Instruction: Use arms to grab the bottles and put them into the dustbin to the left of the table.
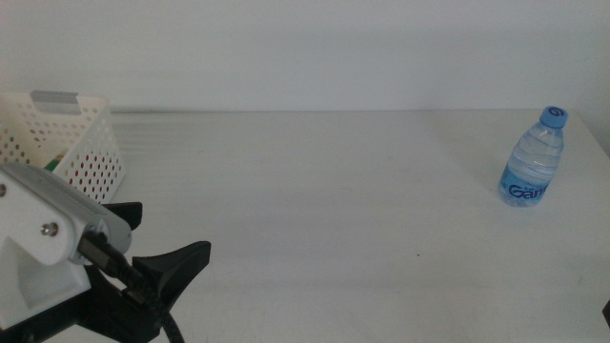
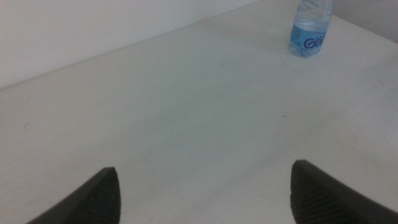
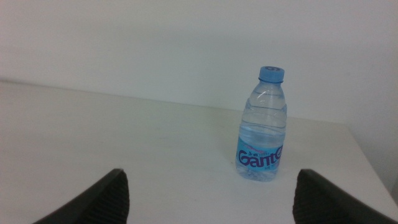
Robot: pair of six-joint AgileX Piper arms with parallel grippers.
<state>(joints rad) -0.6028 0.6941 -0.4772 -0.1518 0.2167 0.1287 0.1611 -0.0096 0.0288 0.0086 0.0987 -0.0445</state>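
The water bottle (image 1: 533, 159) stands upright near the desk's (image 1: 315, 200) far right edge; dustbin (image 1: 67, 143) at the far left. My right gripper (image 3: 208, 205) faces it, jaws wide apart; left gripper (image 1: 157, 272) waits, also spread. Risk: a jaw could tip the light bottle off the edge

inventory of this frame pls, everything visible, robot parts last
water bottle: 1, clear with blue cap and blue label, upright at the table's far right, nothing touching it.
dustbin: 1, white perforated basket with grey rim patch, far left; something green shows inside, not identifiable.
table: 1, plain white; tiny dark speck right of centre.
left gripper: 1, black fingers on a white housing, open and empty, lower left beside the dustbin.
right gripper: 1, dark fingers, open and empty, facing the water bottle; barely in the middle view.
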